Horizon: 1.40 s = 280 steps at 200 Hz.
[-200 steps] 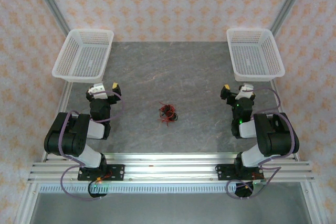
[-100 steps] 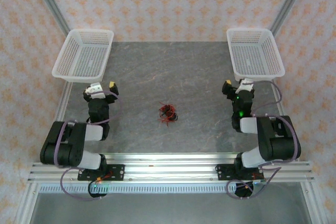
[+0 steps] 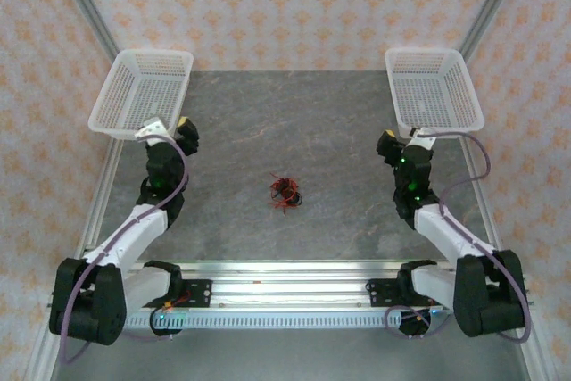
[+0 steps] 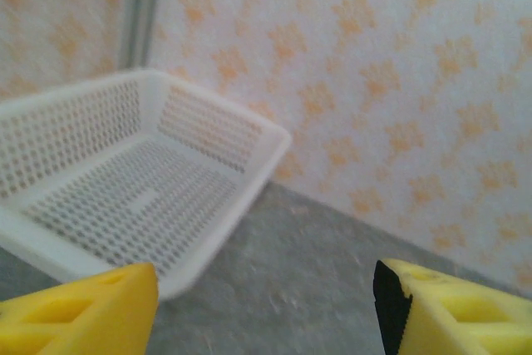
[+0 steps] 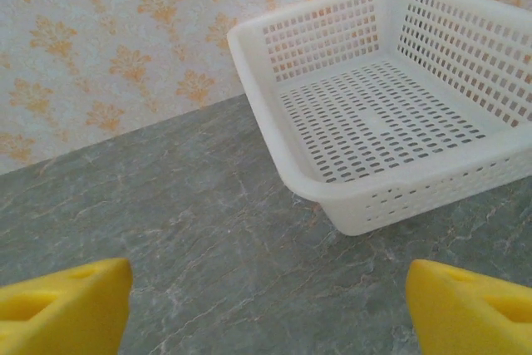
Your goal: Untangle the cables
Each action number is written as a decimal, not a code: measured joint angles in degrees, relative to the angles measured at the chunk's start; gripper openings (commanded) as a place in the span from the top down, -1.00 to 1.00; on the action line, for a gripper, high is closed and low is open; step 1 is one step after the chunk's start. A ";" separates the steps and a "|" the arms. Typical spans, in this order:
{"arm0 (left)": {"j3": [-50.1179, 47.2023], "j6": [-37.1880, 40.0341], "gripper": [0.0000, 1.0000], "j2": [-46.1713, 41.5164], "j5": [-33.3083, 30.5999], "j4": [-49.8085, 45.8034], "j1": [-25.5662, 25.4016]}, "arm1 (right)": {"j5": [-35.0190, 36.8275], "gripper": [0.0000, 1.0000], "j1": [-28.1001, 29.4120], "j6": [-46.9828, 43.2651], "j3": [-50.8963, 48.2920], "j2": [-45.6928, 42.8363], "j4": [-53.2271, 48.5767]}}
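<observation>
The cables (image 3: 285,192) lie as one small red-and-black clump near the middle of the counter (image 3: 294,122), well apart from both arms; nothing holds them and the untangling is not yet begun, as I judge it. My left tool (image 3: 169,124) sits up by the left basket (image 3: 152,53) and faces 12 o'clock; its wrist view has the yellow jaws of the left tool (image 4: 266,293) standing wide with only bare counter and the basket between them, so it is released. My right tool (image 3: 401,137) mirrors it by the right basket (image 3: 424,53); the right wrist view shows the right tool (image 5: 268,297) likewise spread and holding nothing. What the next move turns on: in the overhead view the clump lies at about 4 o'clock from the left tool and about 8 o'clock from the right, behind where both are pointing; each would have to swing inward and back toward the bases. The two look about equally far from it; I cannot pick a nearer arm. The clump is too tight to give a clear long axis; a red strand trails toward 6 o'clock; finer lie of the loops I cannot make out.
</observation>
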 measured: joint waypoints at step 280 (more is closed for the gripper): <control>32.15 -4.37 -0.86 36.00 14.36 -51.04 -35.74 | -19.26 -0.83 8.00 17.59 7.74 -7.23 -43.54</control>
